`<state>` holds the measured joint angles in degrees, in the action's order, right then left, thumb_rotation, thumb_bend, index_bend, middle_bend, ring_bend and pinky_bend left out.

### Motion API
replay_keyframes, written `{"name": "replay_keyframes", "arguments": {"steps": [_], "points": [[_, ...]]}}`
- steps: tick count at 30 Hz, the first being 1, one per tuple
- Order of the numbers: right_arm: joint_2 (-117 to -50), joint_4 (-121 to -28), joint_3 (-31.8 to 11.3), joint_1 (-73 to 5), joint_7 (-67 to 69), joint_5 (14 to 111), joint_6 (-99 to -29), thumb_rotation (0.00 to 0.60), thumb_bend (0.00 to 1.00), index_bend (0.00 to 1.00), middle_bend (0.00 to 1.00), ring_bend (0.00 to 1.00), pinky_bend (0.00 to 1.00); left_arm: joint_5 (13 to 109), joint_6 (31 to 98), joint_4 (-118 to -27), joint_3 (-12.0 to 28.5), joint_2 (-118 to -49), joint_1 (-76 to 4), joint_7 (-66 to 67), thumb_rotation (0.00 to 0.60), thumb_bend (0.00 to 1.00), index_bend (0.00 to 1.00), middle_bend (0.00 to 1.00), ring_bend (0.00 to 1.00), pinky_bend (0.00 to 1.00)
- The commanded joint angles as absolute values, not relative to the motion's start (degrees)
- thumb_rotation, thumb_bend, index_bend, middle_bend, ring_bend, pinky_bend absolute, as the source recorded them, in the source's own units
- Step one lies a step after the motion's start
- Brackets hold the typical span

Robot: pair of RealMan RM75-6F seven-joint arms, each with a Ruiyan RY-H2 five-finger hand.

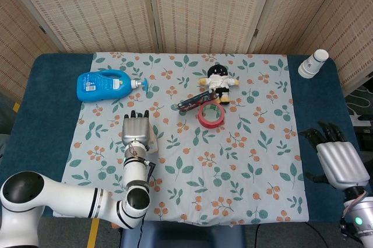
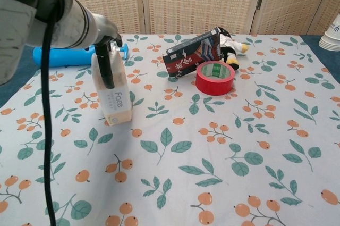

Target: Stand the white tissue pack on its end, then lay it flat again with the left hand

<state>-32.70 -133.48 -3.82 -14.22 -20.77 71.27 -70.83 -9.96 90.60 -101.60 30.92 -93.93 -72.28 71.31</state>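
Note:
The white tissue pack (image 2: 115, 101) stands upright on its end on the floral cloth, left of centre in the chest view. My left hand (image 2: 104, 40) comes down on it from above and grips its top, with a dark finger (image 2: 108, 69) lying down the front face. In the head view the left hand (image 1: 137, 130) covers the pack almost entirely; only a pale sliver (image 1: 155, 138) shows beside it. My right hand (image 1: 338, 157) hovers over the table's right edge, fingers apart and holding nothing.
A blue bottle (image 1: 105, 86) lies behind the left hand. A red tape roll (image 1: 211, 115), a dark packet (image 1: 195, 101) and a small doll (image 1: 217, 80) cluster at centre back. Stacked paper cups (image 1: 313, 63) stand at the far right corner.

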Motion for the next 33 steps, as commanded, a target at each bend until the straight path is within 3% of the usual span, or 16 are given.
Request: {"name": "replay_keyframes", "arguments": {"steps": [1, 16, 25, 33], "points": [[-32.79, -133.51, -3.81, -14.25, -20.9, 71.16, -70.85, 0.6, 0.06, 0.2, 0.17, 0.0, 0.0, -9.19, 90.49, -101.85, 30.57, -93.87, -71.84, 70.98, 0.6, 0.19, 0.09, 0.19, 0.04, 0.15], [-32.95, -133.41, -3.86, -14.53, -21.21, 70.49, -70.63, 0.6, 0.06, 0.2, 0.17, 0.0, 0.0, -5.62, 90.24, -101.94, 28.55, -94.63, -70.38, 70.41, 0.6, 0.26, 0.32, 0.37, 0.19, 0.21], [-33.22, -133.26, -3.88, -14.82, -21.63, 69.91, -70.39, 0.6, 0.06, 0.2, 0.17, 0.0, 0.0, -2.93, 90.4, -105.37, 31.22, -93.22, -70.28, 68.64, 0.6, 0.27, 0.37, 0.43, 0.23, 0.25], [-33.5, -133.43, -3.73, -14.8, -22.22, 70.05, -70.63, 0.6, 0.05, 0.2, 0.17, 0.0, 0.0, 7.32, 89.41, -110.47, 31.97, -91.7, -66.67, 57.5, 0.6, 0.28, 0.39, 0.45, 0.25, 0.28]]}}
